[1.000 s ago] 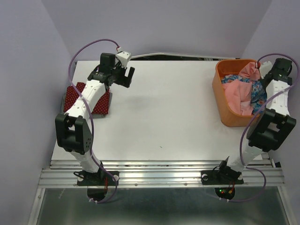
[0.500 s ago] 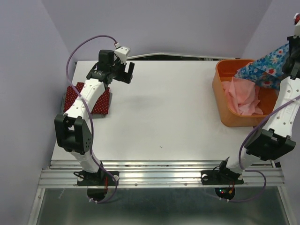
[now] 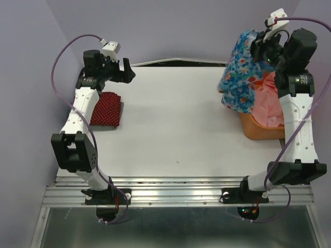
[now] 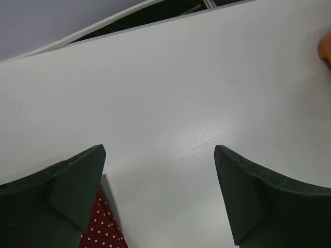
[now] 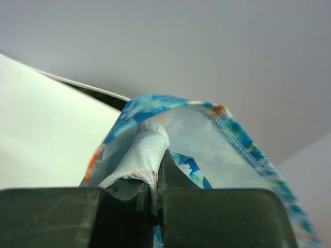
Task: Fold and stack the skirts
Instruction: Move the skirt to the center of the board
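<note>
At the bench's far right, an orange basket holds pink cloth, partly hidden by the blue flowered skirt hanging from the right jaws, pinched on it. The dotted red skirt lies folded far left, near the wide left jaws. Lilac walls enclose the white bench.

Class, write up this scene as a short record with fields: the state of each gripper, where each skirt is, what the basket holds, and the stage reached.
Left gripper: open, empty, above the table at its far left
Right gripper: shut on the blue floral skirt, raised high
Blue floral skirt: hanging down near the basket's left rim
Dark red dotted skirt: folded flat at the table's left edge
Orange basket: on the right, holds pink cloth
Stage: blue skirt lifted, not yet laid down
</note>
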Motion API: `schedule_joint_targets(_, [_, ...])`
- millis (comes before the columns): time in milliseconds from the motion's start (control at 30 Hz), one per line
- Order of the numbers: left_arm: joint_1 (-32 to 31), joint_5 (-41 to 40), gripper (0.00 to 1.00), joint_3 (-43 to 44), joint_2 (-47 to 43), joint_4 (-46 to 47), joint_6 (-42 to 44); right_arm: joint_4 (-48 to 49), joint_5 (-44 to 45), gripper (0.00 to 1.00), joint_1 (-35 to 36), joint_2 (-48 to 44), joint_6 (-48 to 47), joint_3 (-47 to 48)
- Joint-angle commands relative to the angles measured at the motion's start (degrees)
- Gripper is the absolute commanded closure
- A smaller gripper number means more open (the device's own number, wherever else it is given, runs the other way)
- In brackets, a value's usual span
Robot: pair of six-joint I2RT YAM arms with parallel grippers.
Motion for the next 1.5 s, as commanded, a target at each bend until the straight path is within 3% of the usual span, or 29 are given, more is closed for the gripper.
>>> schedule_joint_targets(0, [0.35, 4.93, 0.01, -2.53, -8.72, 3.5, 1.95, 11.23, -7.27, 0.99, 1.99, -1.9, 12.24, -7.68])
schedule_joint_targets(233, [0.44, 3.79, 0.02, -9.3, -13.65, 1.22, 8.71, 18.45, -15.63, 0.99, 5.42, 0.29, 27.54, -23.14])
schedule_joint_targets(400, [0.18, 4.31, 0.02, -13.26, -14.89, -2.38, 15.75, 18.81, -13.62, 0.99, 5.42, 3.8, 27.04, -33.89])
schedule_joint_targets(533, [-1.58, 4.49, 0.07, -16.86, -13.93, -4.85, 19.54, 18.63, -14.4, 0.99, 5.42, 7.15, 29.31, -34.08])
schedule_joint_targets(633, [-2.89, 5.46, 0.09, -20.55, -14.54, -2.22, 18.58, 21.45, -16.43, 0.99, 5.42, 8.12, 30.73, -32.07])
schedule_joint_targets(733, [-5.7, 5.98, 0.11, -22.49, -14.45, 0.24, 18.31, 18.21, -18.79, 0.99, 5.42, 11.28, 30.37, -28.12])
schedule_joint_targets(933, [-8.0, 9.59, 0.11, -23.46, -13.14, 5.26, 11.29, 18.11, -18.98, 0.99, 11.38, 13.22, 33.1, -29.59])
schedule_joint_targets(1033, [-11.68, 6.96, 0.11, -25.83, -15.05, 7.89, 8.73, 20.47, -16.17, 0.99, 16.39, 13.3, 35.47, -32.93])
schedule_joint_targets(1167, [-17.84, -4.99, 0.07, -30.49, -18.84, 9.83, 10.22, 25.49, -14.5, 0.99, 20.0, 15.94, 41.61, -36.19])
schedule_joint_targets(1233, [-18.89, -6.93, 0.07, -31.28, -20.07, 9.39, 10.67, 27.15, -14.93, 0.94, 20.8, 19.09, 46.36, -36.02])
schedule_joint_targets(1267, [-18.9, -7.72, 0.05, -31.89, -20.43, 8.7, 10.67, 28.99, -15.72, 0.74, 21.58, 21.45, 48.03, -35.84])
schedule_joint_targets(1300, [-18.9, -7.99, 0.04, -32.08, -20.6, 8.08, 10.58, 29.96, -16.16, 0.68, 22.11, 22.7, 51.44, -35.66])
schedule_joint_targets(1467, [-18.9, -6.77, 0.02, -33.74, -22.88, 4.39, 9.0, 31.83, -16.61, 0.57, 28.51, 27.98, 54.55, -35.22])
